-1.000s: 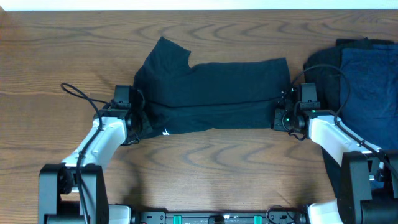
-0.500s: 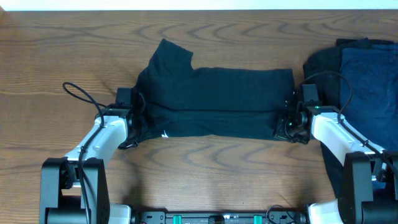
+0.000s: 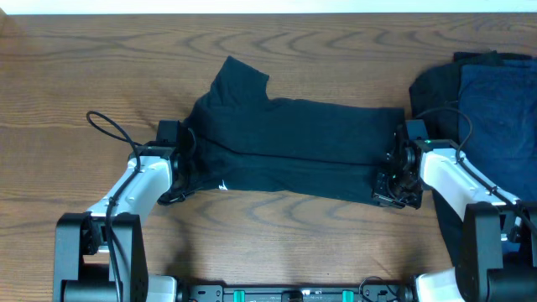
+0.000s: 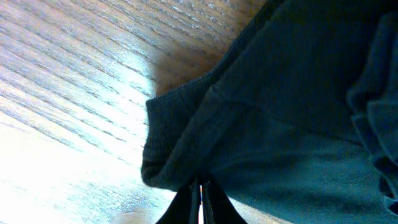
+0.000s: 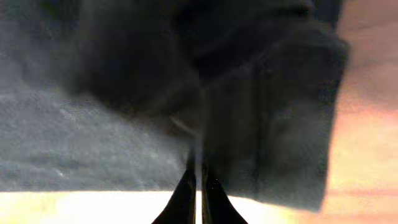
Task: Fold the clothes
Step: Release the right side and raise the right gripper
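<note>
A black T-shirt (image 3: 294, 143) of the clothes lies folded lengthwise across the table's middle, with one sleeve (image 3: 239, 82) pointing to the far left. A small white label (image 3: 223, 180) shows at its near left edge. My left gripper (image 3: 178, 183) (image 4: 200, 185) is shut on the shirt's left end, where a bunched hem (image 4: 168, 143) sits at the fingertips. The shirt's right end is pinched in my right gripper (image 3: 393, 190) (image 5: 199, 163), which is shut on it. That end droops nearer the table's front.
A pile of other dark clothes sits at the far right, navy cloth (image 3: 499, 92) over black cloth (image 3: 430, 84), close behind my right arm (image 3: 453, 180). A loose black cable (image 3: 105, 127) loops left of my left arm. Bare wood table (image 3: 285, 235) lies in front.
My right gripper has drawn the shirt's right end toward the table's front. The whole shirt has shifted slightly right. The left gripper has barely moved.
</note>
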Controlling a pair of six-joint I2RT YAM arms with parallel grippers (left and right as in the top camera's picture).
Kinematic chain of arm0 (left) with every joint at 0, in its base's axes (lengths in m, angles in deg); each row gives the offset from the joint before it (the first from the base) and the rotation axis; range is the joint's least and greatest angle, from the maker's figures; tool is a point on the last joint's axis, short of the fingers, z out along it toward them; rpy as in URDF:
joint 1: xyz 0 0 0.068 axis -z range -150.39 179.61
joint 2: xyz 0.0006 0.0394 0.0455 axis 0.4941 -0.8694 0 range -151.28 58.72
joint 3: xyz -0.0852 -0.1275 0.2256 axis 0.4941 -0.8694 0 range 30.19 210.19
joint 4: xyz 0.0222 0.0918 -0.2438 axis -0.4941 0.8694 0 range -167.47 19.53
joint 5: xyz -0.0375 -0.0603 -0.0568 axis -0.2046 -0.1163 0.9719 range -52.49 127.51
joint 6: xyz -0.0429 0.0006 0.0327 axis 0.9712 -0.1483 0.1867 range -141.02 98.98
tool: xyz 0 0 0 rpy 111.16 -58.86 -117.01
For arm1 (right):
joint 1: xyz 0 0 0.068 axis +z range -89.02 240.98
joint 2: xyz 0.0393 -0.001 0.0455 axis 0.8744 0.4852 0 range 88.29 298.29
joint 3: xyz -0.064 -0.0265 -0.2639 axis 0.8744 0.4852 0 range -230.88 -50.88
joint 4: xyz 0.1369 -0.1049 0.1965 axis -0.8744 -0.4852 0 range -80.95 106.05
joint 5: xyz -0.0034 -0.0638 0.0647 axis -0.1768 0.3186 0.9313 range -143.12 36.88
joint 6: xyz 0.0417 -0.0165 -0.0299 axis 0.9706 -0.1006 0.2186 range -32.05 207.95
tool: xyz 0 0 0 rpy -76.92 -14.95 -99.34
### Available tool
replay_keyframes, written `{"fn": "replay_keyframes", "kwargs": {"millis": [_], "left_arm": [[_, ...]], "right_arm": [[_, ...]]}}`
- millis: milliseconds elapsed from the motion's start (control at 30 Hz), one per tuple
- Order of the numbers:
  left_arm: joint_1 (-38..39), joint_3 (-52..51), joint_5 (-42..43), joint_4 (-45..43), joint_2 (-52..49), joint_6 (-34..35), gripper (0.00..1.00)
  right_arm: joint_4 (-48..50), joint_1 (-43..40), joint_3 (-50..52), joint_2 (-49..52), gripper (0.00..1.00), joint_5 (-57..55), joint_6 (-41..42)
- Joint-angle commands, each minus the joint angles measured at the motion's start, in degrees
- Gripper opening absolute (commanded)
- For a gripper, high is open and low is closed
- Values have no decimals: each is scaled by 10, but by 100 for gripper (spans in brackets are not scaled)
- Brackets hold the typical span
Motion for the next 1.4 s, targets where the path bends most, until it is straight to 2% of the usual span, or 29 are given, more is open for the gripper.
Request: {"fn": "replay_keyframes", "kwargs": {"millis": [0,500,867,1033,1200,1367], "left_arm": [[1,8,-13,4,-2,-10,6],[1,8,-13,10,-2,-3,6],[1,8,-13,10,-2,-3,7],[1,8,-13,10,-2,-3,7],[1,8,-13,10,-2,-3,7],[1,8,-12,9,-2,-3,7]], "right_arm": [[-8,-5,-42,6,6,-11,-3],[50,-4,-50,6,11,-14,-3],[133,-4,-43,6,13,-29,-2],[201,-4,-13,6,19,-31,-2],[265,-4,2,6,27,-97,-3],[311,-5,-2,6,34,-92,-21]]}}
